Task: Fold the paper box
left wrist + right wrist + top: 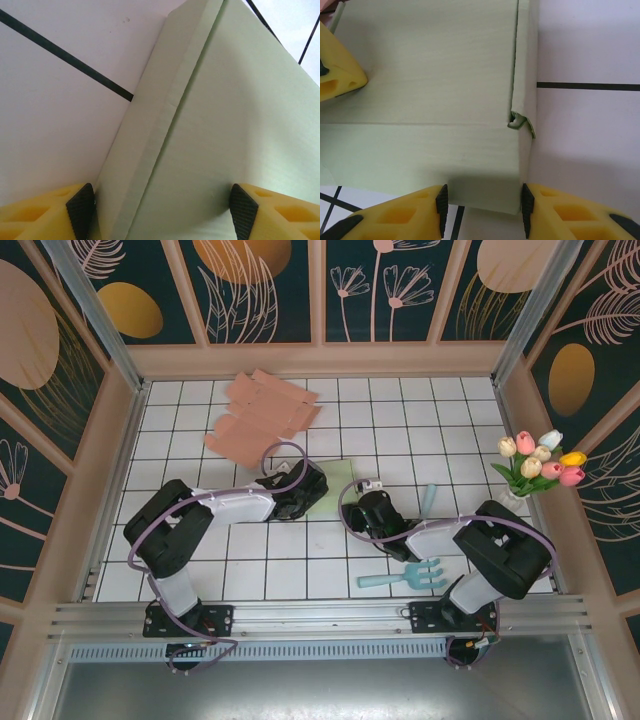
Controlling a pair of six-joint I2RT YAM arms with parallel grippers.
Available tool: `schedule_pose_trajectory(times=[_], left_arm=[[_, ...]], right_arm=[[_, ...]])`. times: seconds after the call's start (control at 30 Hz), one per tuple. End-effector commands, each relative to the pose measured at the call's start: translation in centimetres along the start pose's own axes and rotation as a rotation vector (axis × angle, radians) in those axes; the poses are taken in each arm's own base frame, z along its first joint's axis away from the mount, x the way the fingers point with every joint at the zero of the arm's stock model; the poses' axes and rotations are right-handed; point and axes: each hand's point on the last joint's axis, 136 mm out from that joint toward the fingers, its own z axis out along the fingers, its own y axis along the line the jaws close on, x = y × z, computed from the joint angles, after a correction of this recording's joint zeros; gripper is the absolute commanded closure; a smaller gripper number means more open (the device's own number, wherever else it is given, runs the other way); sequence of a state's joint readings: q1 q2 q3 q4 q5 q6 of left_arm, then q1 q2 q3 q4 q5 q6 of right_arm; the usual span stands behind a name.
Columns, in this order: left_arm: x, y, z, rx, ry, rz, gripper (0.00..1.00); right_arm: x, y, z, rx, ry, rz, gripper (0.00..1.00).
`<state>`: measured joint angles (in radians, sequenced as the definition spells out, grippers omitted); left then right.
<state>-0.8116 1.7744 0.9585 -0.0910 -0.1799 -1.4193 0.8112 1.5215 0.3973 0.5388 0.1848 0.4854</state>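
Observation:
The paper box (pixel 338 472) is pale green and lies flat on the white tiles between my two grippers. My left gripper (pixel 303 490) meets it from the left. In the left wrist view its jaws (pixel 161 210) stand wide open over the box (pixel 240 125), whose folded edge runs up between the pads (pixel 80 207). My right gripper (pixel 364 502) comes in from the right. Its jaws (pixel 484 205) are open and straddle the near right corner of the box (pixel 430 75), with one pad (pixel 526 204) against the side wall. A crumpled tab (pixel 520 122) sticks out there.
Flat pink cardboard blanks (pixel 262 415) lie at the back left. A vase of tulips (pixel 540 465) stands at the right wall. A teal garden fork (pixel 405 575) and a teal handle (pixel 428 500) lie to the right. The left gripper's yellow finger (pixel 337 70) rests on the box.

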Motion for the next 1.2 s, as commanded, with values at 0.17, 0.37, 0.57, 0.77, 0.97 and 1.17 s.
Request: schedule_pose_trajectory(times=[0.17, 0.37, 0.57, 0.77, 0.97, 1.17], left_arm=[[2.8, 3.2, -0.4, -0.116, 0.118, 0.055, 0.27], [2.0, 4.4, 0.3, -0.17, 0.069, 0.069, 0.3], [2.3, 5.5, 1.6, -0.204, 0.083, 0.076, 0.3], [2.2, 6.5, 2.2, -0.224, 0.088, 0.075, 0.31], [2.5, 6.6, 2.4, -0.218, 0.101, 0.077, 0.31], [2.4, 6.3, 2.3, -0.214, 0.099, 0.081, 0.31]], right_arm=[[-1.0, 2.2, 0.1, -0.093, -0.026, 0.016, 0.55], [-1.0, 1.6, 0.5, -0.069, -0.027, -0.009, 0.55], [-0.6, 0.6, 1.0, -0.081, -0.034, -0.015, 0.56], [-0.4, -0.3, 2.0, -0.084, -0.04, -0.02, 0.55], [-0.6, -0.8, 3.8, -0.04, -0.053, -0.03, 0.55], [-0.9, -0.1, 4.3, -0.062, -0.047, -0.014, 0.54]])
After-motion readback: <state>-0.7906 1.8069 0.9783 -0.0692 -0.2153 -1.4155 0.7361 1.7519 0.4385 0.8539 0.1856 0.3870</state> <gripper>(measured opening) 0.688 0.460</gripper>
